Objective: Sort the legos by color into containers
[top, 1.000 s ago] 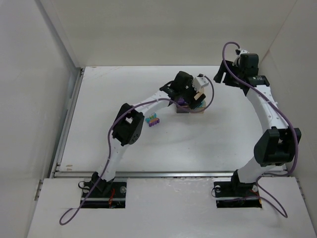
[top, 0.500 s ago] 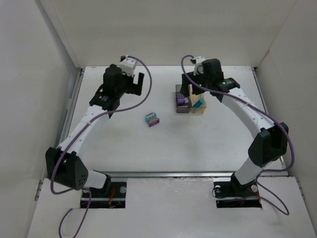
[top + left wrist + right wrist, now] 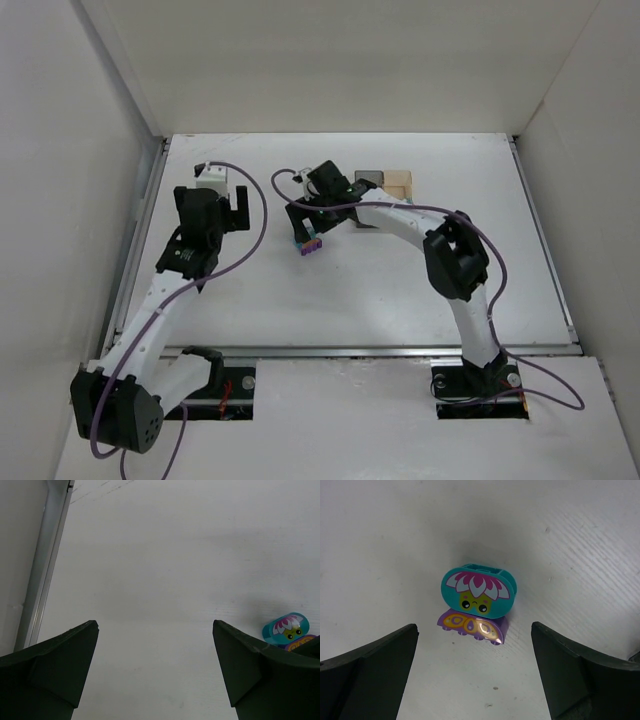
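A matte white table (image 3: 400, 290) sits boxed by plain white panel walls (image 3: 340, 60) at left, back and right; a silver metal rail (image 3: 136, 235) lines its left edge, under soft light

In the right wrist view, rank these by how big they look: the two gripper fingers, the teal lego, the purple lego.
1. The two fingers: largest and about equal to each other, though mainly because they sit nearest the camera.
2. The teal lego.
3. The purple lego, clearly the smallest showing.
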Robot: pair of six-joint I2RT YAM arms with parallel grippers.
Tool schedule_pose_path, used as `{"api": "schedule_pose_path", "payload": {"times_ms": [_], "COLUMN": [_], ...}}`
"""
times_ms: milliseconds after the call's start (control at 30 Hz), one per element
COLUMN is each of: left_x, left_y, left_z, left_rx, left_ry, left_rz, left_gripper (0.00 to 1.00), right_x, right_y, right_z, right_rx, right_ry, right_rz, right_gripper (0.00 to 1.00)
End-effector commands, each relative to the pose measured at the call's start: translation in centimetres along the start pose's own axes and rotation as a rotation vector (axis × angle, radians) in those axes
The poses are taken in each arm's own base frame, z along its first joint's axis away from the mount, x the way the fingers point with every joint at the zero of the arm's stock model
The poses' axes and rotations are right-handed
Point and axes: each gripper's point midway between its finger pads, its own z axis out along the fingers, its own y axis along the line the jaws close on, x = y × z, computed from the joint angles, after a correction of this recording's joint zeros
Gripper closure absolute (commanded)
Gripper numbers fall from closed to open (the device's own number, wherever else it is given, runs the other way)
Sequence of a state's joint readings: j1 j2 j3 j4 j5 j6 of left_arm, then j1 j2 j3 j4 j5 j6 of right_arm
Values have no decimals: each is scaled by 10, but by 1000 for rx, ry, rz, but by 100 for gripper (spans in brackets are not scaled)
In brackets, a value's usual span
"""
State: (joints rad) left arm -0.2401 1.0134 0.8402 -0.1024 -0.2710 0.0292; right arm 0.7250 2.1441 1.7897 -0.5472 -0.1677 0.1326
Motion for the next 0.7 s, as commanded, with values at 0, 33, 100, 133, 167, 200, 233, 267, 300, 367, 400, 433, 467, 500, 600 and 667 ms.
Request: {"api": "schedule_pose_path", "payload": {"times_ms": [0,33,100,133,167,200,233,267,300,367,400,433,467,500,600,667], "left_x": [-14,-11,-11,-11,-11,-11,-9,-11,-13,-13,-13,-13,-13,-13,-10,-10], "left_y": [5,5,5,2,0,0,-3,-3,-4,-5,-5,-8,-8,-10,-12,-12], "left_z": [-4,-3,-3,-1,-1,-1,1,2,3,3,3,5,5,5,7,7], "left_rx": [-27,-27,-27,-14,-2,-2,9,9,9,18,18,30,30,42,51,52], "left_ry": [-85,-84,-84,-84,-83,-83,-74,-83,-83,-83,-83,-83,-83,-82,-73,-73], "left_rz": [-18,-17,-17,-26,-25,-25,-22,-25,-25,-16,-15,-15,-15,-14,-21,-21], "left_gripper": [3,3,3,3,3,3,3,3,3,3,3,3,3,3,3,3], "right_x": [-13,-8,-3,-1,3,-1,4,10,14,20,22,27,27,27,27,27], "right_y": [0,2,-2,0,-2,6,2,5,8,8,9,8,8,8,3,3], "right_z": [-7,-4,5,12,17,18,20,26,26,30,28,31,31,31,34,34], "right_rx": [39,50,93,98,100,91,110,117,123,116,107,108,108,108,130,130], "right_ry": [-38,-28,-23,-15,-3,-11,9,23,33,43,48,53,54,54,52,52], "right_rz": [34,28,20,13,14,4,6,-4,-11,-10,-10,-9,-9,-9,-10,-10], "right_gripper": [0,0,0,0,0,0,0,0,0,0,0,0,0,0,0,3]}}
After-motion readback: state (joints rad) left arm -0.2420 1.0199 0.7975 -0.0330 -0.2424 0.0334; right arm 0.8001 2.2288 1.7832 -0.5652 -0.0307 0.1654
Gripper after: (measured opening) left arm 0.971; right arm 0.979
